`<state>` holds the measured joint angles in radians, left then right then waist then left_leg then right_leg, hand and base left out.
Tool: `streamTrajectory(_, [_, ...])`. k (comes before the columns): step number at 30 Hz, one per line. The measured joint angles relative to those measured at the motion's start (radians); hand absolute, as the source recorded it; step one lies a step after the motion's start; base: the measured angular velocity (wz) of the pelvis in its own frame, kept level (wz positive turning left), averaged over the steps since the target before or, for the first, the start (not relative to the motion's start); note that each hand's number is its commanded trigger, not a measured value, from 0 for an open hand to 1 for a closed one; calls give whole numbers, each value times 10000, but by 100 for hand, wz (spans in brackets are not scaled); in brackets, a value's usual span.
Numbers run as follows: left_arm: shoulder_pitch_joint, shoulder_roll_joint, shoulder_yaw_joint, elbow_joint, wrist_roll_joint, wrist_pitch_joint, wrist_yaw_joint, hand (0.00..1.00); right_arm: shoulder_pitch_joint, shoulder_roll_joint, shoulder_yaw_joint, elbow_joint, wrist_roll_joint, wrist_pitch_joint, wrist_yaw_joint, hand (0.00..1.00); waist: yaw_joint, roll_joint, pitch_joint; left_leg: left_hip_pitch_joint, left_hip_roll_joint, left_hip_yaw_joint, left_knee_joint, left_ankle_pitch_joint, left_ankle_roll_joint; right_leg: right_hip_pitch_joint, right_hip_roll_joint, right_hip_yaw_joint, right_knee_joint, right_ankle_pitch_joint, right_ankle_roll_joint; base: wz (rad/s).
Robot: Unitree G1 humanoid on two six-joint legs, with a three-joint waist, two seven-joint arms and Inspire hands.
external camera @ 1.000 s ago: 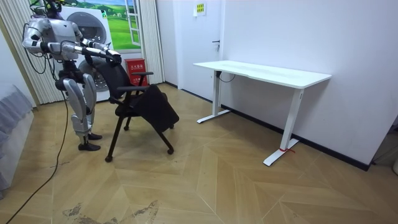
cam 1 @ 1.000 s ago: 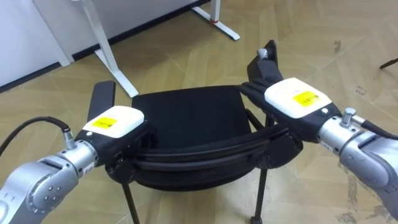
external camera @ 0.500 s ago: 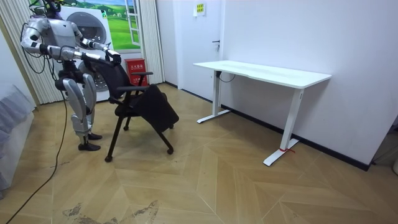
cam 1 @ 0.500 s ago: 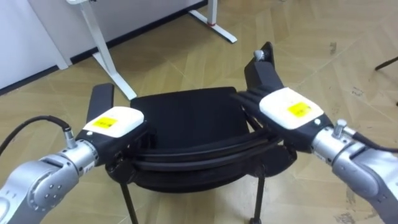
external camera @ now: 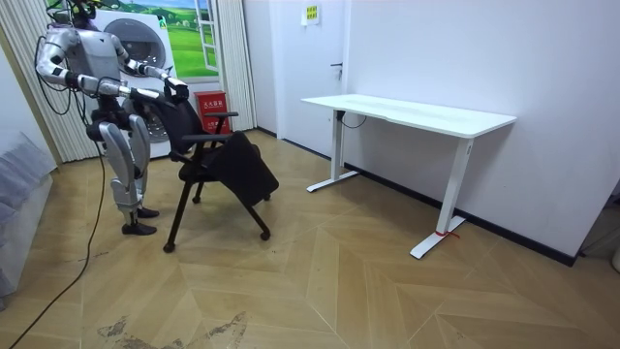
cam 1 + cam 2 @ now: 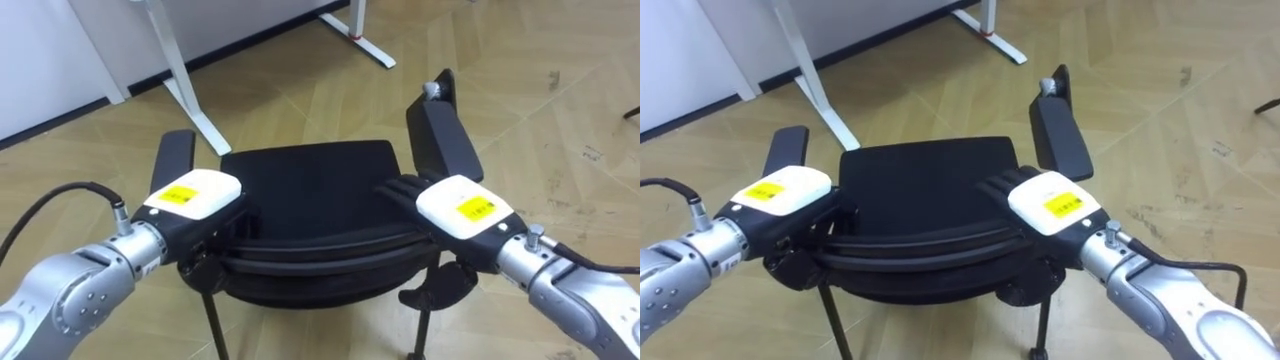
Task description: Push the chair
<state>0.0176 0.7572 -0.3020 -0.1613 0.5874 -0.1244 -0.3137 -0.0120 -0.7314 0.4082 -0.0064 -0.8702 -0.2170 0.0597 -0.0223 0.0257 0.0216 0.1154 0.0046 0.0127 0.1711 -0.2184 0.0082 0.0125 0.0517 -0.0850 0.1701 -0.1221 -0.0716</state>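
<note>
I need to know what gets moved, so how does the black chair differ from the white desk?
The chair is black; the desk is white. The chair has the robot's left hand and right hand on its backrest; the desk stands apart by the wall, untouched. The chair has armrests; the desk has a flat top. Both stand on the wood floor.

Both arms reach forward from the near corners, forearms angled inward. The left hand (image 6: pixel 192 198) is at left, back facing up. The right hand (image 6: pixel 462 208) is at right, back facing up, its dark fingers (image 6: pixel 398 188) stretched straight, pointing far-left.
</note>
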Motion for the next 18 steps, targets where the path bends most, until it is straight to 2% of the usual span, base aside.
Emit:
streamTrajectory(1, [-22,0,-44,7,0,28,0,100,1,0,2,26,-1,0,-69,66,3,35,-5,-1,1,-1,0,0,0,-2,1,-1,2,1,-2,0])
streamTrajectory(2, [-29,-6,-56,14,0,36,1,100,1,0,3,37,-2,0,-107,100,3,54,-6,0,1,-1,0,0,0,-1,0,-1,4,1,-2,0])
streamTrajectory(6, [-35,-28,-97,34,-1,52,10,100,1,2,32,129,-26,-3,-295,100,8,121,-8,9,4,-1,0,0,0,1,-3,4,12,1,-2,0])
streamTrajectory(8, [-77,-35,-181,33,-2,52,30,100,-5,116,44,322,-15,19,-509,100,14,150,-9,4,5,0,0,0,0,3,-10,-1,12,1,-1,0])
streamTrajectory(10, [-160,-94,-376,33,-57,29,64,100,-118,412,33,515,-14,262,-659,100,107,270,-19,-8,1,-1,-5,0,0,2,-32,-33,6,1,0,6])
streamTrajectory(12, [-165,-152,-382,40,-51,15,59,100,-75,235,15,514,-60,99,-714,100,187,315,-25,-6,2,-3,-3,0,0,2,-46,-78,4,-2,5,7])
streamTrajectory(18, [-197,-149,-389,43,136,14,58,100,-46,152,84,525,-683,-299,-975,100,219,314,-25,-2,39,-70,-4,0,0,37,-40,-252,-6,-2,4,8])
